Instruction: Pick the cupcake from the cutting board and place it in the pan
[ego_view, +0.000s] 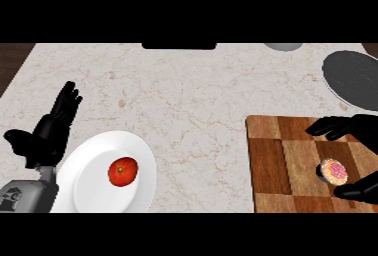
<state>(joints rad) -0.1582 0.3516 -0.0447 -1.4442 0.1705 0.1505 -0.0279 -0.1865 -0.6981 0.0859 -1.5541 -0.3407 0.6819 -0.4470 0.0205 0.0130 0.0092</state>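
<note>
The right hand (359, 131) reaches over the wooden cutting board (284, 165) at the right edge, its fingers (325, 126) and thumb spread wide around the pink-topped cupcake (333, 170), which sits on the board between them, not yet gripped. The left hand (50, 131) rests open, fingers up, at the left, just beside a white plate (88, 170) holding a tomato (122, 171). The dark pan (353, 80) lies on the marble tabletop (184, 95) beyond the board.
</note>
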